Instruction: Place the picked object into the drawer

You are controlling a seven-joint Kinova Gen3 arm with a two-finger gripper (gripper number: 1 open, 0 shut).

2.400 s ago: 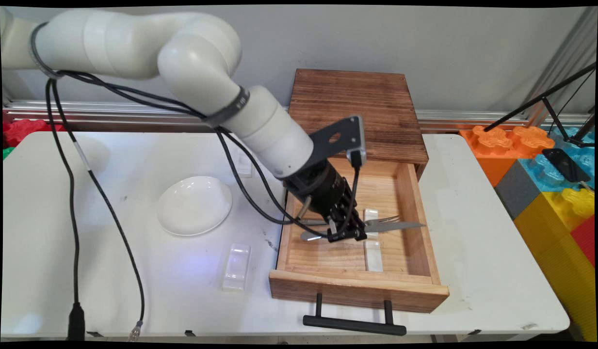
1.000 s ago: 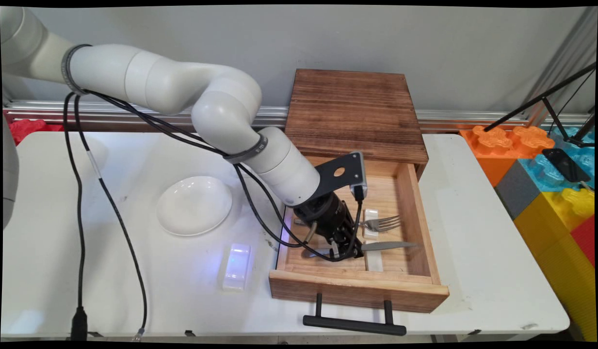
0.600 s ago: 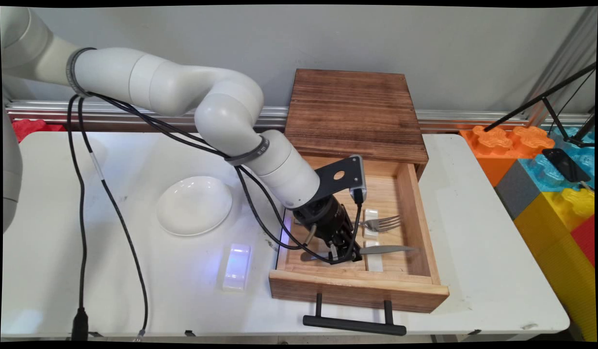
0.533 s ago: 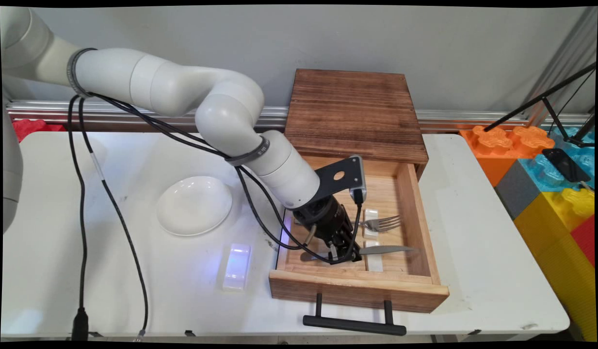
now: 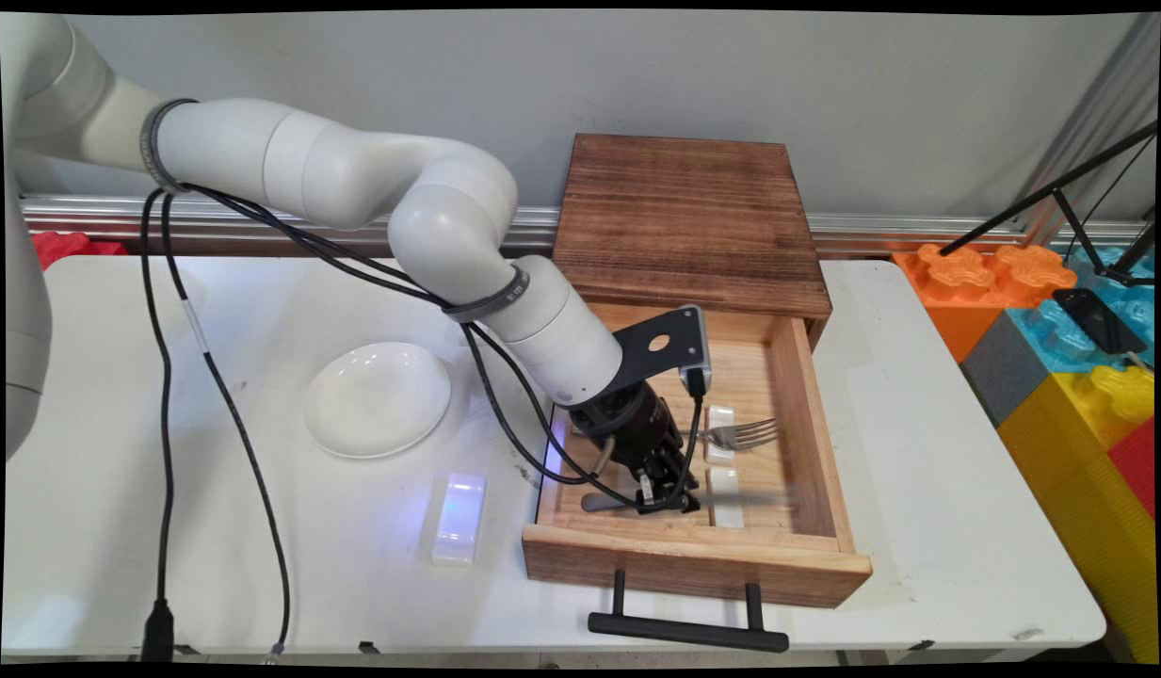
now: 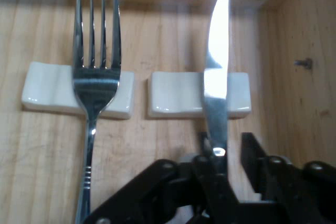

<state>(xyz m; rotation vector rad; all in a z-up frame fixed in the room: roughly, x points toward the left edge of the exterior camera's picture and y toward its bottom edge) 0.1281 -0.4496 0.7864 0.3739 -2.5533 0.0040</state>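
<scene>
My gripper [image 5: 669,496] is low inside the open wooden drawer [image 5: 693,557], near its front wall. A steel knife [image 6: 216,77] lies across a white cutlery rest [image 6: 178,95], and its handle [image 5: 601,502] runs back between my fingers. In the hand view one finger [image 6: 252,150] stands off the knife with a gap, so the gripper is open. Beside it a fork [image 6: 94,77] lies on a second white rest [image 6: 44,95]. In the main view the fork [image 5: 742,433] is farther back in the drawer, and the knife's blade is blurred.
The drawer sticks out of a dark wooden cabinet [image 5: 684,217] and has a black handle [image 5: 688,631]. A white plate [image 5: 378,398] and a third white rest [image 5: 459,516] lie on the table to the left. Coloured foam blocks [image 5: 1060,311] stand at the right.
The gripper lowered the knife onto the near rest. Its fingers have now parted from the knife.
</scene>
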